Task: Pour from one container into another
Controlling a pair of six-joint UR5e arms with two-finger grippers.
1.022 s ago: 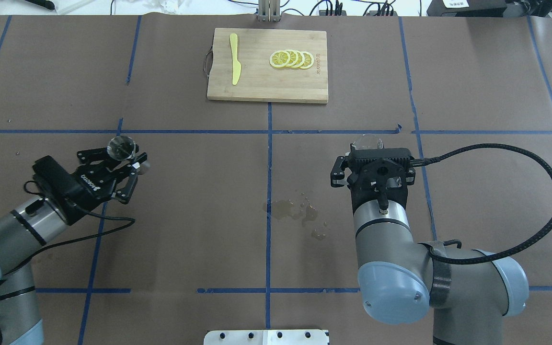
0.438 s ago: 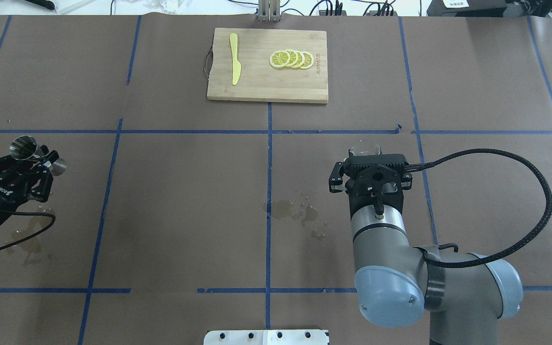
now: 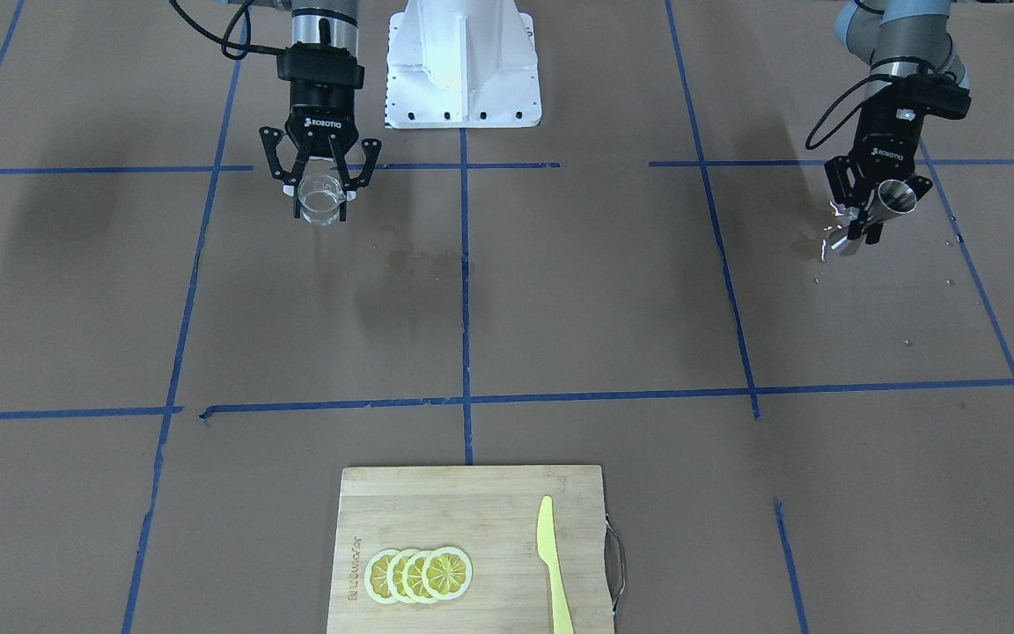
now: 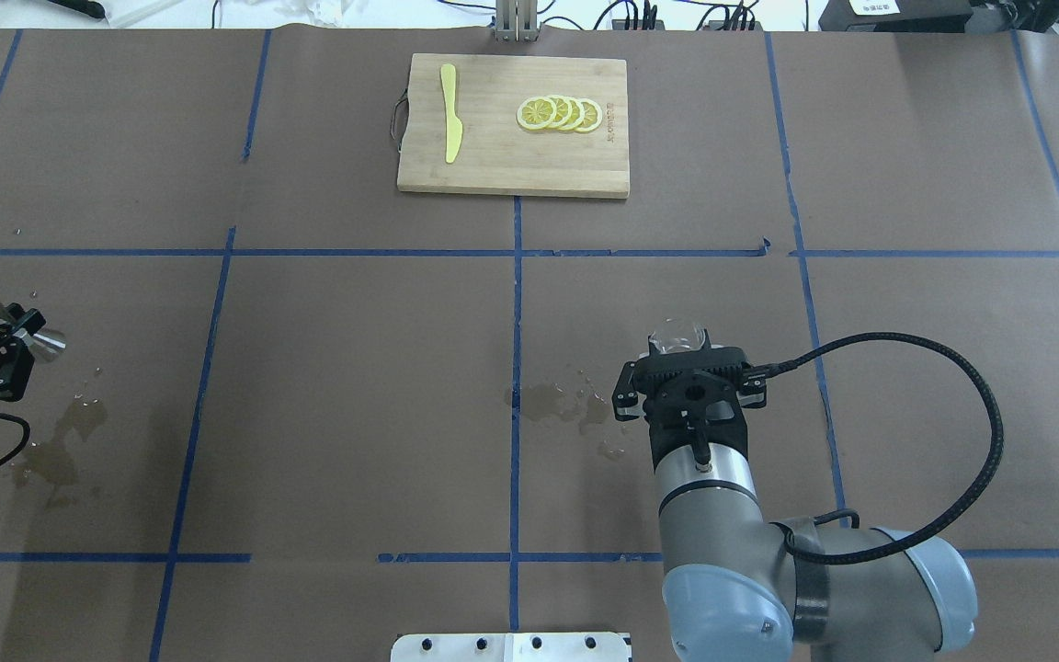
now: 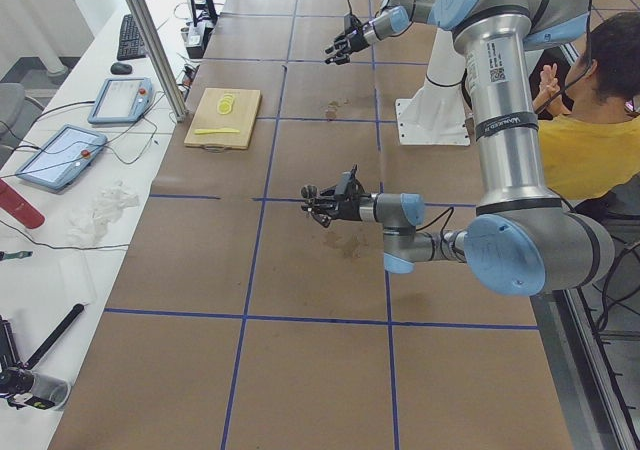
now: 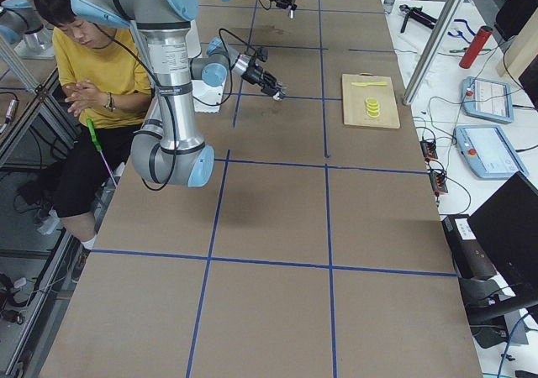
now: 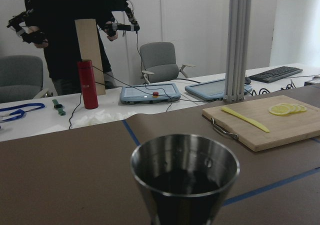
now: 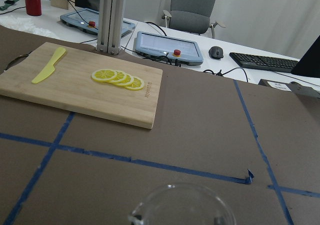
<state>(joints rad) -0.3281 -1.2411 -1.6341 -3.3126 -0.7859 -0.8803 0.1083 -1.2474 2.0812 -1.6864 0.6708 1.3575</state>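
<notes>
Robot-side of cutting board (image 3: 489,511), left claw (image 3: 863,218) clamps upright jigger (image 3: 892,198), right claw (image 3: 322,189) clamps glass cup (image 3: 320,204); a tilt may spill liquid (image 7: 184,182) onto counter (image 3: 577,308).

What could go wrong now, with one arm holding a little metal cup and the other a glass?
The jigger in the left gripper looks about upright; wet patches already mark the table near it, so more may spill. The glass cup hangs above the table, pinched only by the right gripper; a slip could drop it.
</notes>
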